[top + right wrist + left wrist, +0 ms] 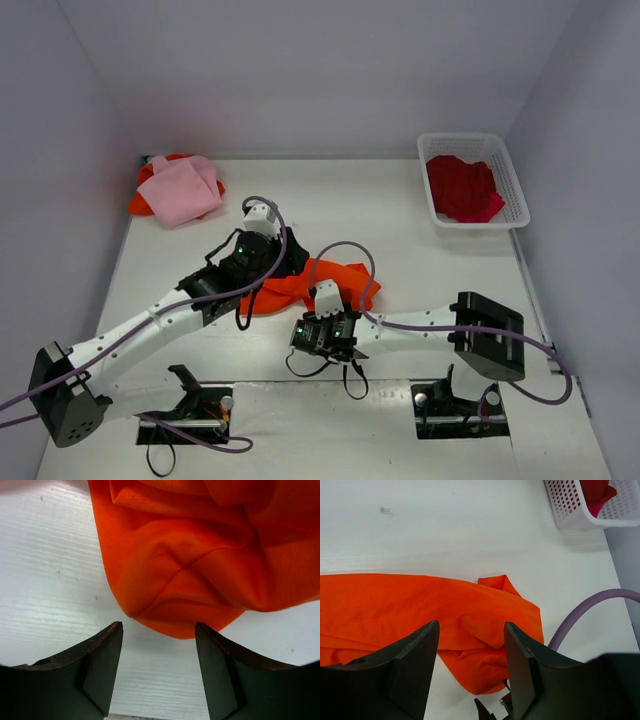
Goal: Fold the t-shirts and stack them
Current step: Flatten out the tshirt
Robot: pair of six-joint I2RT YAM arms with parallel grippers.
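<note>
Near centre, rumpled orange t-shirt (345, 282), left pincer (471, 630) and right pincer (159, 630) half-open, seemingly empty.

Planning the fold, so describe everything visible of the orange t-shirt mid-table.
The orange t-shirt is bright, plain, soft fine-mesh cloth, lying crumpled and unfolded on the white table, with creases and overlapping folds. The left gripper hangs over it with jaws open; the right gripper, also open, faces its rounded edge, just short of it. The left does not touch it; contact with the right cannot be told.
</note>
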